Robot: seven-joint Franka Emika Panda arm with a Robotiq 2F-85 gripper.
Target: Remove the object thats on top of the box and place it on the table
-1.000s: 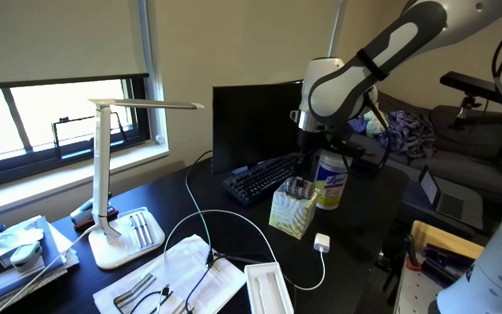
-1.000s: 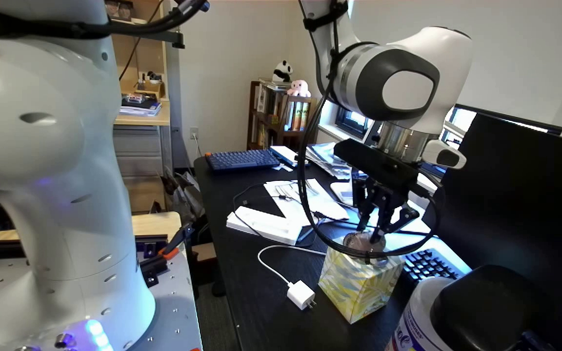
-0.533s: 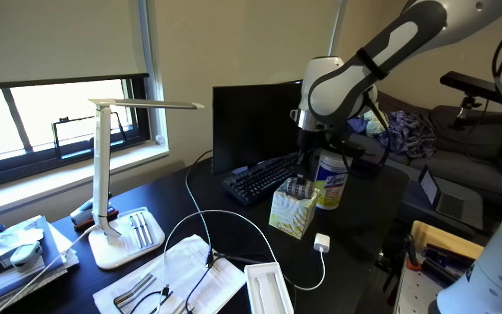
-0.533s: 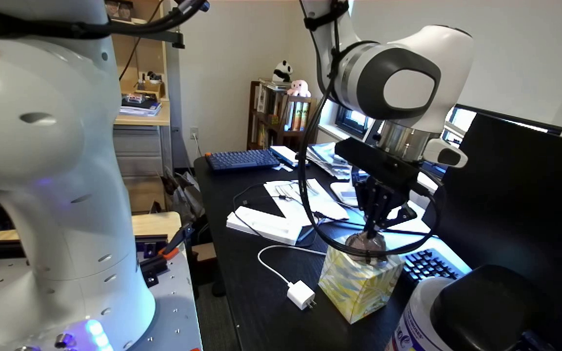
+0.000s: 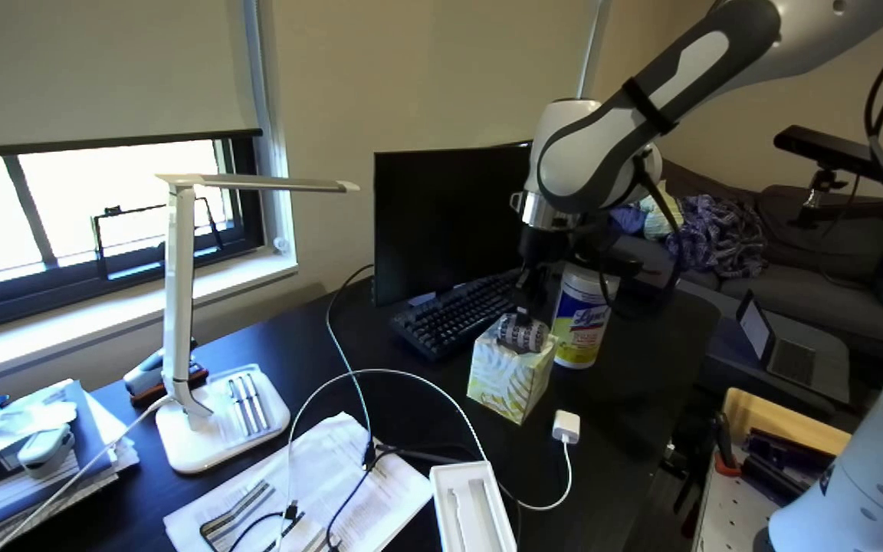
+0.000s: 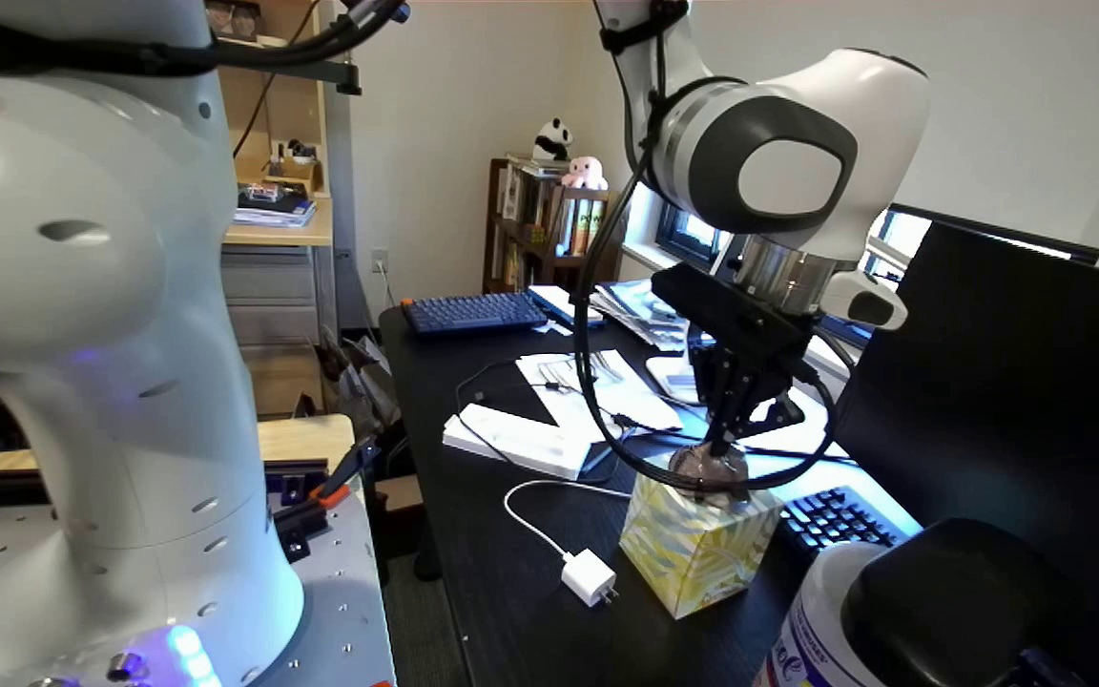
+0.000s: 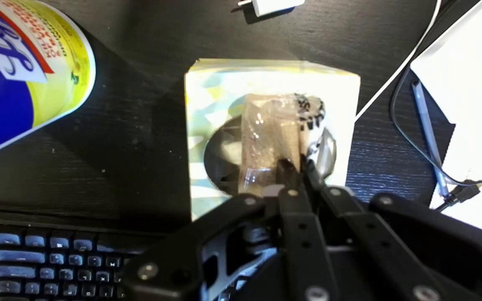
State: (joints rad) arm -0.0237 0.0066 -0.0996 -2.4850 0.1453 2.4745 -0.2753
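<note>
The object on top is a brown, shiny roll with black-and-white print; it lies over the opening of the pale patterned tissue box. The roll and box also show in an exterior view. In the wrist view the roll covers part of the round hole in the box top. My gripper comes from above, its fingers nearly together and pinching the roll's edge. The gripper also shows in both exterior views. The table is dark.
A wipes canister stands close beside the box. A keyboard and monitor are behind. A white charger with cable lies in front. A white tray, papers and lamp are further along.
The gripper fingers have closed on the roll. The gripper, roll and box have then shifted slightly together, away from the canister. The roll still rests on the box.
</note>
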